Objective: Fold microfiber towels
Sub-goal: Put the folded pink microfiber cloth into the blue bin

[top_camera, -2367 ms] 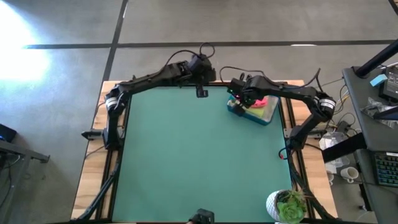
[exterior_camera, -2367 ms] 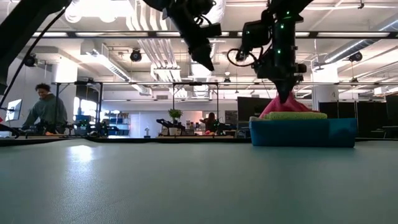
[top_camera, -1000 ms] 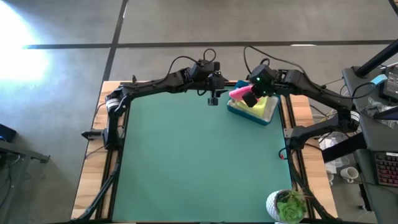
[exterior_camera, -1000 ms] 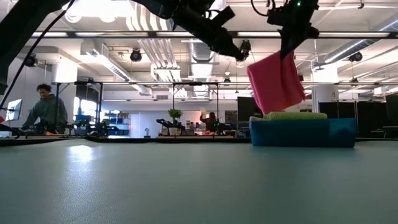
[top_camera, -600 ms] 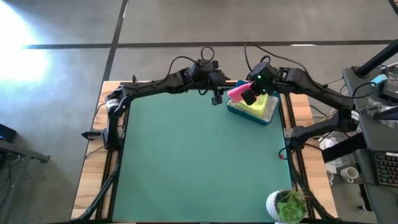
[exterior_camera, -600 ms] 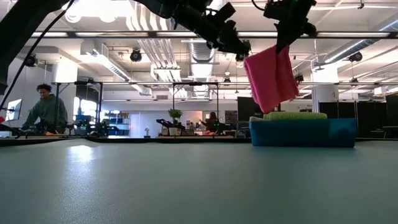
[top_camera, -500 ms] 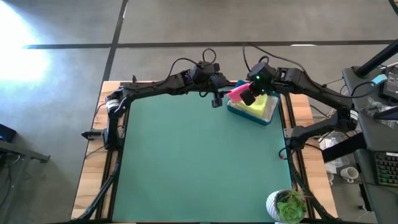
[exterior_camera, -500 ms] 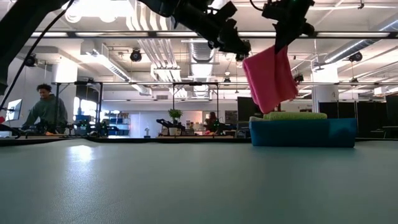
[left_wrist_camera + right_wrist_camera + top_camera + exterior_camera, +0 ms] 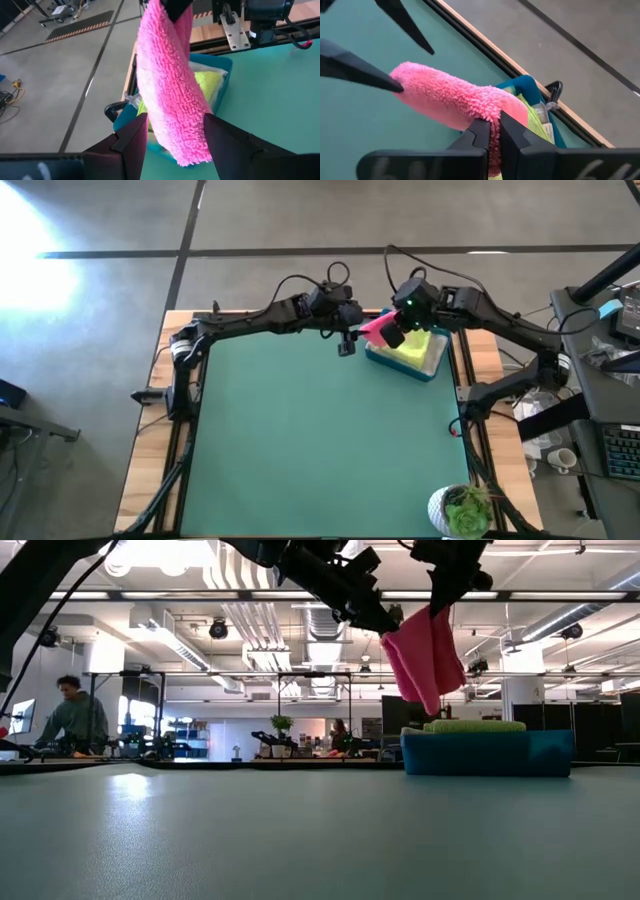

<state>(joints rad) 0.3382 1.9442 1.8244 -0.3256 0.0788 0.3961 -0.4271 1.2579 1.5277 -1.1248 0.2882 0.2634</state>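
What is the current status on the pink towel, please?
Right gripper shut on pink towel, hanging above the bin. Left gripper open beside the towel, fingers straddling it. Nothing in the way.

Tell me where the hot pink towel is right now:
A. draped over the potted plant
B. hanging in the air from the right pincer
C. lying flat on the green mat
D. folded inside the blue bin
B: the hot pink towel dangles from the right pincer, shut on its top edge, clear of the blue bin, with the left pincer's open fingers on either side of it.
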